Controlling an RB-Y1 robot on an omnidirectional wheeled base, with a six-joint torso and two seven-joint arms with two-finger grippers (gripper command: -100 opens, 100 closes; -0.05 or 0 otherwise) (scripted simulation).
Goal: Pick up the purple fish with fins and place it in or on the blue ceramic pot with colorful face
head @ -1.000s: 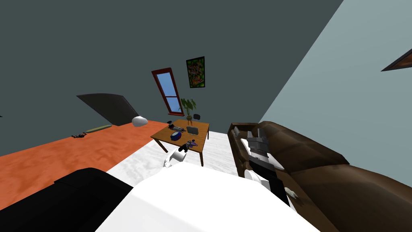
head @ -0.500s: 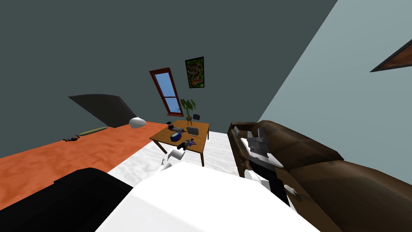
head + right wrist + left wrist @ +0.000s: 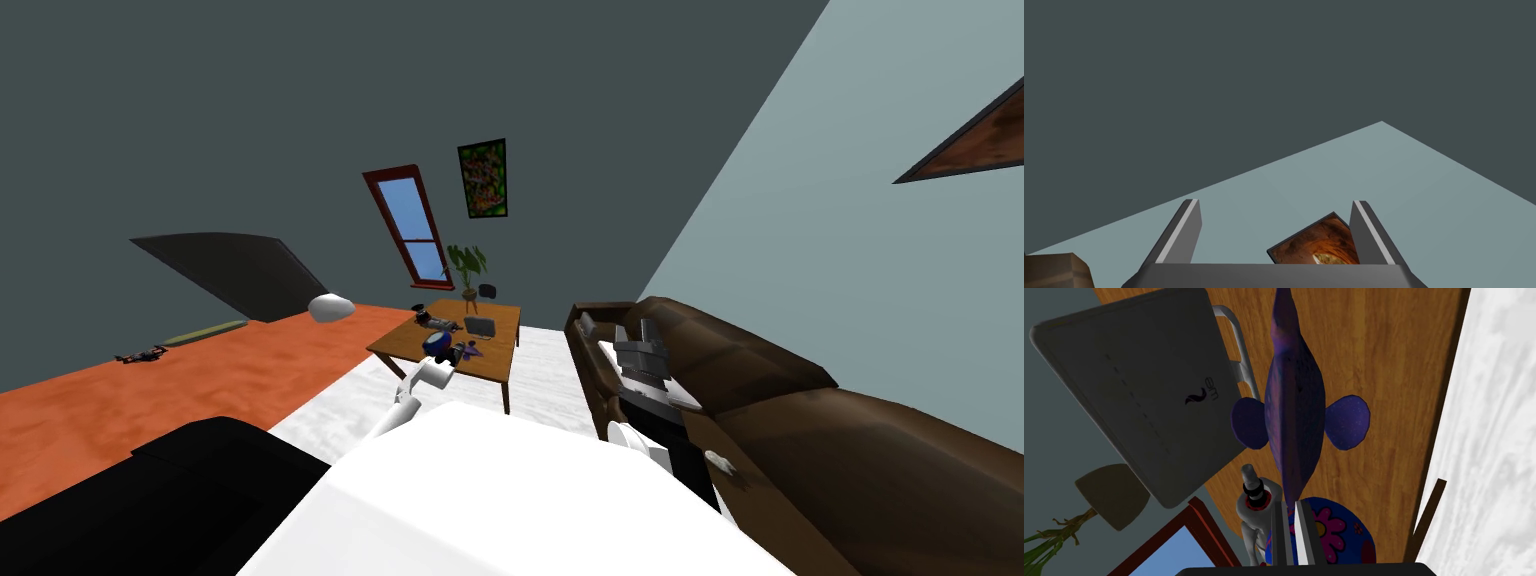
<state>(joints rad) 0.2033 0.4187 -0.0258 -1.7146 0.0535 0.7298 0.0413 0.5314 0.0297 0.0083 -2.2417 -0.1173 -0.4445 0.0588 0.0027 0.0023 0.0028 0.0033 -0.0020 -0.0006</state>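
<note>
1 fish: the purple fish (image 3: pixel 1294 413) is held in our left gripper by its narrow end, with its 2 round fins (image 3: pixel 1349 422) standing out on either side of the body.
Left gripper: our left gripper (image 3: pixel 1292 505) is pinched tight on that narrow end, and both fingers (image 3: pixel 1307 533) press against its sides.
Fish's place: it is above the wooden table (image 3: pixel 1384 348); in the head view it is just beside the blue pot, on the side toward the sofa. We cannot tell whether it touches the pot.
Pot: the blue pot (image 3: pixel 1336 535), painted with pink flowers, stands on the table and shows just past our left fingers.
Table neighbours: a grey case (image 3: pixel 1139 393) with a handle is near the fish's body. A white figure (image 3: pixel 1255 503) with a red and black ring is between the case and the pot.
Right gripper: our right gripper (image 3: pixel 1276 201) has its 2 fingers spread wide with nothing between them. In the head view this arm is over the brown sofa (image 3: pixel 780 400).
Room: a white floor (image 3: pixel 1494 438) lies beyond the table's edge and an orange floor (image 3: pixel 200 390) further left. A red-framed window (image 3: pixel 408 225) and a plant (image 3: pixel 466 268) are behind the table.
</note>
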